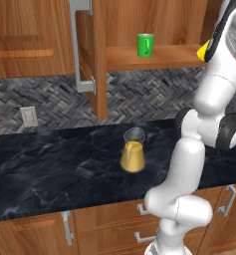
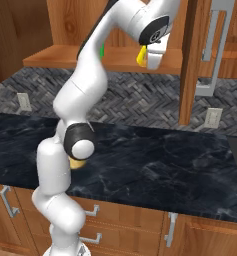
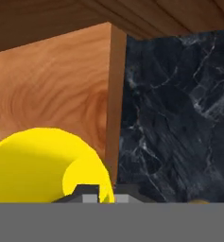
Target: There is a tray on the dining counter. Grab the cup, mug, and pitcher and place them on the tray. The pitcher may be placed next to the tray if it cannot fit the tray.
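Arm base low at the wooden drawer fronts (image 1: 109, 224), gripper (image 2: 149, 56) up at the open cabinet shelf (image 1: 154, 56), clenched on the yellow cup (image 2: 141, 56).
Nearest the cameras, the white arm rises in front of the long black counter (image 1: 50, 169) and reaches to the shelf's right end, where its 2 fingers pinch the cup's wall; in the hand view the cup (image 3: 47, 165) sits right at the fingertips, its rim against them. The green mug (image 1: 145, 45) stands upright on the shelf near its left end, beside the open cabinet door (image 1: 89, 55), well apart from the cup. The amber pitcher (image 1: 133, 152) stands upright near the middle of the black counter, below the mug, touching nothing else.
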